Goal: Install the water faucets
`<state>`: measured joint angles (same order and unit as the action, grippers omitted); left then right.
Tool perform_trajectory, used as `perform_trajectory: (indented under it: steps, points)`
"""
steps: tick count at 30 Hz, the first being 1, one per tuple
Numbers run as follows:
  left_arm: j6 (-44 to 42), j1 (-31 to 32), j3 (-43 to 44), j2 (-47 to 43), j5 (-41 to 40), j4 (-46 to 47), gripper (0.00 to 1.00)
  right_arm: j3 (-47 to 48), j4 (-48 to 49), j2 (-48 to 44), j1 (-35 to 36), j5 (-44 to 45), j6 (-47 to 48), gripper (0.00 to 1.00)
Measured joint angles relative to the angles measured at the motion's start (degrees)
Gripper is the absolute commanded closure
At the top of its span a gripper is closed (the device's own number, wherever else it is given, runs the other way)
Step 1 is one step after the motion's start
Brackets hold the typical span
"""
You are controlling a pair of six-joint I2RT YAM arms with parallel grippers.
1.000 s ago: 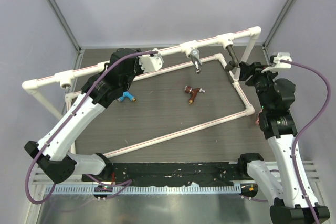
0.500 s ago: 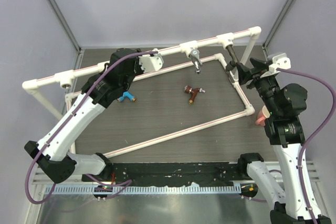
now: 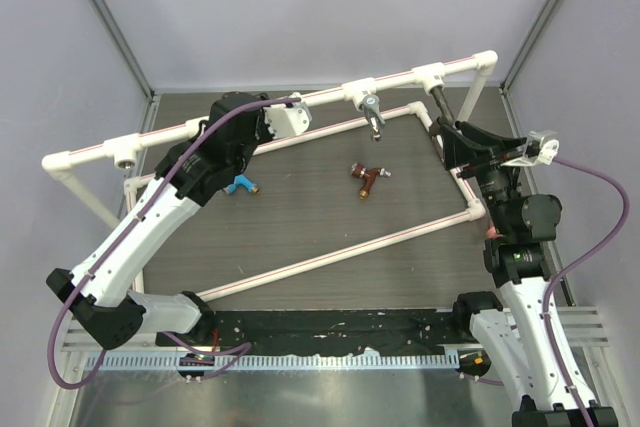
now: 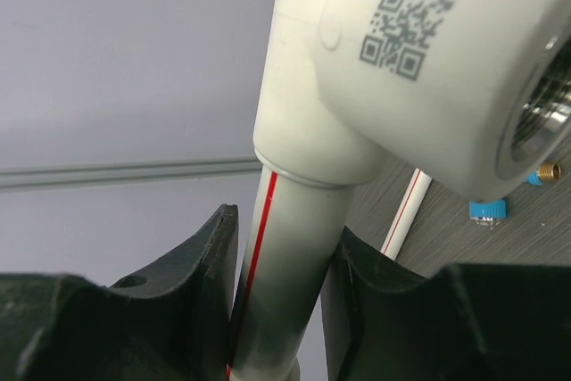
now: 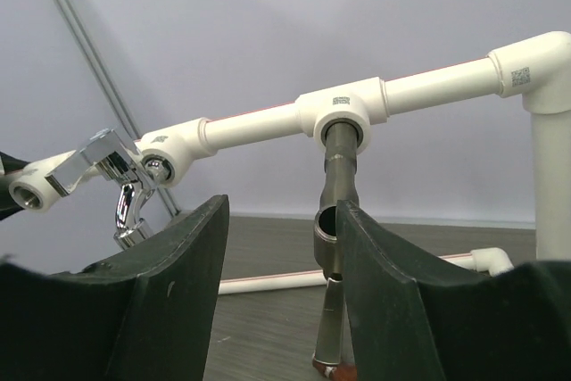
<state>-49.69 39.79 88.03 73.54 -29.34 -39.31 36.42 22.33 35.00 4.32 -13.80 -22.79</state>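
Note:
My left gripper (image 3: 262,115) is shut on the white pipe frame's raised rail (image 3: 170,133). In the left wrist view its jaws (image 4: 285,225) clamp the red-striped pipe (image 4: 284,310) below an empty tee socket (image 4: 419,69). The chrome faucet (image 3: 373,113) and the dark faucet (image 3: 441,109) hang from tees on that rail. My right gripper (image 3: 450,144) is open in front of the dark faucet (image 5: 339,194), not touching it, and the chrome faucet (image 5: 125,186) shows at the left. The red-brown faucet (image 3: 368,178) and the blue faucet (image 3: 238,185) lie on the table.
The lower loop of the pipe frame (image 3: 340,250) lies flat on the dark table and encloses the loose faucets. Another empty tee (image 3: 123,151) sits at the rail's left end. Grey walls with metal posts (image 3: 110,22) close in the back and sides.
My right wrist has rolled and its camera end has swung right, with the gripper still by the dark faucet. The left arm and the faucets have not moved.

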Motion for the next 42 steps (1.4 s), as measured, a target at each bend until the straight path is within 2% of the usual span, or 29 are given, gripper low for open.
perform_trajectory:
  steps: [4,7,15,22,29,36,40,42]
  points:
    - [-0.02,0.0,0.0,0.0,-0.02,0.0,1.0,-1.68,3.69,0.0,0.0,0.52,-2.73,0.43]
    - [-0.02,0.0,0.0,0.0,-0.02,0.0,1.0,-1.6,3.04,-0.52,0.0,0.92,-2.69,0.43]
    - [-0.02,0.02,0.0,0.0,0.0,0.11,1.0,5.46,-13.44,-3.69,0.09,5.11,4.57,0.4]
    - [-0.02,0.07,0.0,0.02,-0.2,0.11,1.0,5.57,-20.61,-6.84,0.07,5.9,7.8,0.4]
    - [-0.02,0.11,0.0,0.42,-0.72,0.42,1.0,-3.96,-15.76,-3.5,0.07,3.21,3.21,0.4]
    - [-0.02,0.2,0.0,0.87,-1.38,0.72,1.0,-5.6,-7.45,4.17,0.09,0.15,-0.52,0.42]
    - [-0.04,0.22,0.0,0.98,-1.6,0.83,1.0,-5.6,-3.63,5.57,0.13,-1.27,-1.9,0.49]
    - [-0.04,0.22,0.0,0.98,-1.57,0.83,1.0,-5.6,-2.23,5.62,0.24,-1.7,-2.4,0.56]
